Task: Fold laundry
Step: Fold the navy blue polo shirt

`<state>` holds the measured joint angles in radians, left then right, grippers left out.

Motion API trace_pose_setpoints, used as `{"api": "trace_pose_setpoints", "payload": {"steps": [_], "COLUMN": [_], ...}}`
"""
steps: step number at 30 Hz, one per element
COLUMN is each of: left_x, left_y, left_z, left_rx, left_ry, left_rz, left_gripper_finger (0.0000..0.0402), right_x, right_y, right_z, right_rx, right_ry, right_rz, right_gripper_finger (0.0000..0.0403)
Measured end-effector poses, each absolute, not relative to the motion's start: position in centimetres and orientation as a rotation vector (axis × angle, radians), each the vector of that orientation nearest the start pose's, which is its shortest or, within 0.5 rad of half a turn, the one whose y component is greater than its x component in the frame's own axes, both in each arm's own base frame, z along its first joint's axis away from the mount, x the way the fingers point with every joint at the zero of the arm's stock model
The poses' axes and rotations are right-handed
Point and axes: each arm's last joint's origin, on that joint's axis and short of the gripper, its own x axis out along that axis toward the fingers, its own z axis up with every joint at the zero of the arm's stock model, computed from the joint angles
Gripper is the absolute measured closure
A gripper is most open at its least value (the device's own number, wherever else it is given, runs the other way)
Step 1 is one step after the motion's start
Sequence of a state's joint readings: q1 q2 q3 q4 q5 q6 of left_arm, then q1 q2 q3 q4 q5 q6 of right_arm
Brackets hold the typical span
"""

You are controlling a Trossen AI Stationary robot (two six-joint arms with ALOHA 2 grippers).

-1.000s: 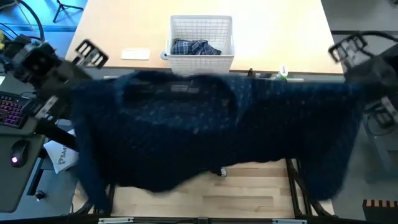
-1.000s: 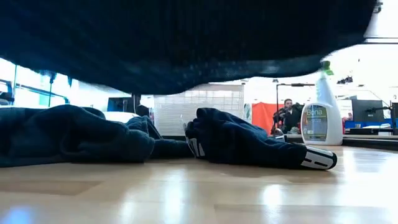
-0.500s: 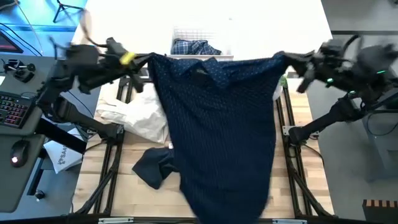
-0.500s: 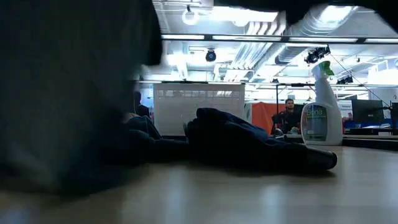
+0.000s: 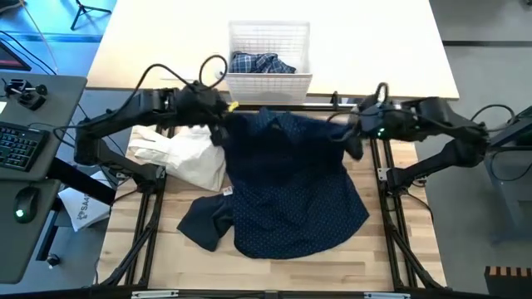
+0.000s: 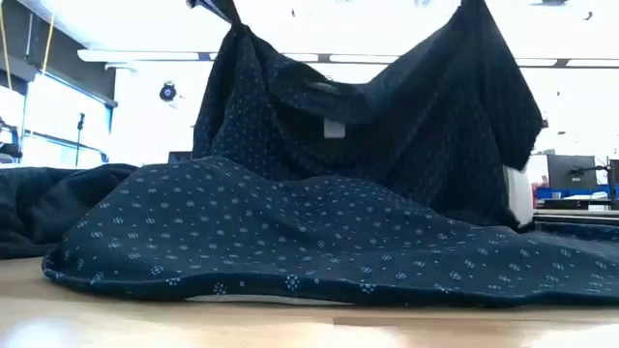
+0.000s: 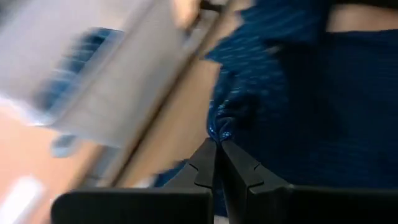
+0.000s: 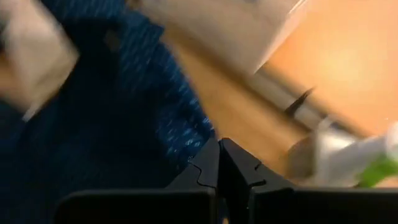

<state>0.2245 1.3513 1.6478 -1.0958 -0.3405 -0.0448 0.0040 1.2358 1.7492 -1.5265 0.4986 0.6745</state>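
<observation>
The navy dotted shirt [image 5: 291,187] hangs by its two shoulder corners at the far side of the worktop [image 5: 274,270], collar end raised, with its lower body draped forward and lying flat on the wood. In the low view the shirt [image 6: 319,232] rises in two peaks with the collar and its white label sagging between them. My left hand [image 5: 218,124] is clamped on the shirt's left shoulder corner; in the left wrist view its fingers [image 7: 205,165] are pressed together with a bunch of blue cloth pinched at the tips. My right hand [image 5: 353,137] is clamped on the opposite shoulder corner, fingers together on the fabric edge. A small dark garment [image 5: 204,223] lies crumpled on the worktop, touching the shirt's lower left edge. A white cloth [image 5: 179,158] lies beside the shirt on the left, below my left arm. Beyond the shirt stands the white basket [image 5: 269,79], which holds the plaid shirt [image 5: 259,63].
</observation>
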Motion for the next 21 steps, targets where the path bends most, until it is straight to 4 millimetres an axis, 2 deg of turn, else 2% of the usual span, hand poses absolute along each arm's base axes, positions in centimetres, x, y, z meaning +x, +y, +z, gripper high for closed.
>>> {"api": "trace_pose_setpoints", "payload": {"steps": [2,5,7,9,11,14,17,21], "left_x": [23.4,22.7,22.4,22.1,21.9,21.4,21.4,21.9], "left_y": [5.4,3.7,3.1,3.1,4.1,6.9,9.9,13.6], "left_z": [42.4,43.8,44.9,45.7,46.0,45.4,43.5,39.3], "left_rx": [-0.091,-0.325,-0.415,-0.378,-0.315,-0.261,-0.255,-0.236], "left_ry": [0.787,0.716,0.639,0.562,0.522,0.546,0.604,0.725], "left_rz": [0.405,0.032,-0.129,-0.123,0.052,0.417,0.711,0.967], "left_gripper_finger": [0.0401,0.0401,0.0401,0.0401,0.0401,0.0401,0.0401,0.0401], "right_x": [16.8,17.0,17.4,17.4,17.1,16.5,16.7,17.5], "right_y": [-0.7,0.9,2.0,2.1,0.8,-2.2,-5.3,-9.6], "right_z": [43.9,43.7,44.8,46.3,47.4,47.1,45.3,41.0], "right_rx": [0.428,0.605,0.643,0.534,0.414,0.341,0.359,0.391], "right_ry": [0.893,1.022,0.948,0.779,0.624,0.593,0.687,0.788], "right_rz": [-0.587,-0.124,0.198,0.318,0.169,-0.241,-0.484,-0.711], "right_gripper_finger": [0.0403,0.0403,0.0403,0.0403,0.0403,0.0403,0.0403,0.0403]}}
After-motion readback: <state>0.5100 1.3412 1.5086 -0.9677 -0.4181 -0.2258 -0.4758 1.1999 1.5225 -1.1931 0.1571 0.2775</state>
